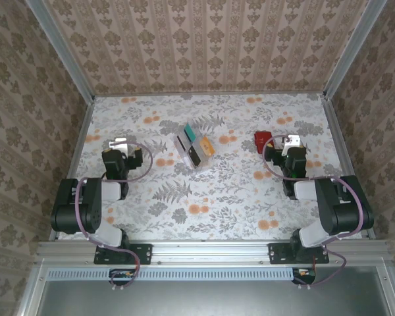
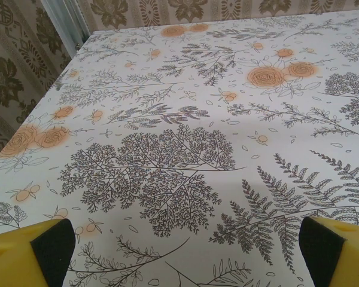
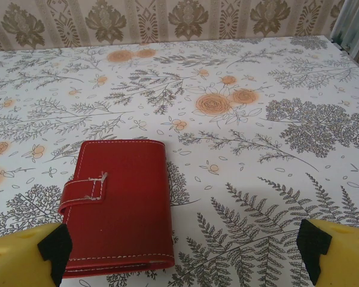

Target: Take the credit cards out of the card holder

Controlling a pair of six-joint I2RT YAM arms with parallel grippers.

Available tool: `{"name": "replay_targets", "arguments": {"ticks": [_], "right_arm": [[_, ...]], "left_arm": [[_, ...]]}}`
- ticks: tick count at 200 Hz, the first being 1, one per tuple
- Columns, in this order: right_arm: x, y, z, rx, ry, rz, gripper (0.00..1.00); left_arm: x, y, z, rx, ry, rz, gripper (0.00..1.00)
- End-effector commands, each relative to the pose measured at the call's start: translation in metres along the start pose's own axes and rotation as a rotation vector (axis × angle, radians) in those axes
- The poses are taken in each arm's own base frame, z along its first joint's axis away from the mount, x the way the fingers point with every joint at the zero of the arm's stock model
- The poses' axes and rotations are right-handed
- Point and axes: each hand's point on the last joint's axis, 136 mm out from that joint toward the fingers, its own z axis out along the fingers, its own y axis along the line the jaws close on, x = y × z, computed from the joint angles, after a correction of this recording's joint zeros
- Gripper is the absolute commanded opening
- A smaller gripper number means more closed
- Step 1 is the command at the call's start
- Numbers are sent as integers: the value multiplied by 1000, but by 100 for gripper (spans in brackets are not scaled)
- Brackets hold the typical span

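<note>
The right hand [image 3: 184, 254] stands with its fingers wide apart, clamped on nothing. Its yellow fingertips [image 3: 24, 254] are cut off by the bottom edge of the wrist view. Just ahead lies the red card holder [image 3: 122, 203], flat on the tabletop [image 3: 257, 149], with one near corner right beside a fingertip; whether they touch is unclear. It is shut with its tab fastened, so the inside is hidden. Well left of the card holder stands a clear rack [image 1: 196, 150], its cards too small to make out. Farther left of the card holder, the left hand [image 2: 186, 248] is likewise spread open.
</note>
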Motion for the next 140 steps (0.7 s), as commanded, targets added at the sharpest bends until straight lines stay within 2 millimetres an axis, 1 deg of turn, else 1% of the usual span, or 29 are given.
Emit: {"name": "replay_targets", "arguments": {"ticks": [1, 140], "right_arm": [[-5, 1, 4, -12, -5, -1, 100], [-4, 2, 4, -12, -2, -2, 100]], "left_arm": [[-9, -1, 3, 11, -25, 15, 100], [-8, -1, 3, 16, -18, 10, 100]]}}
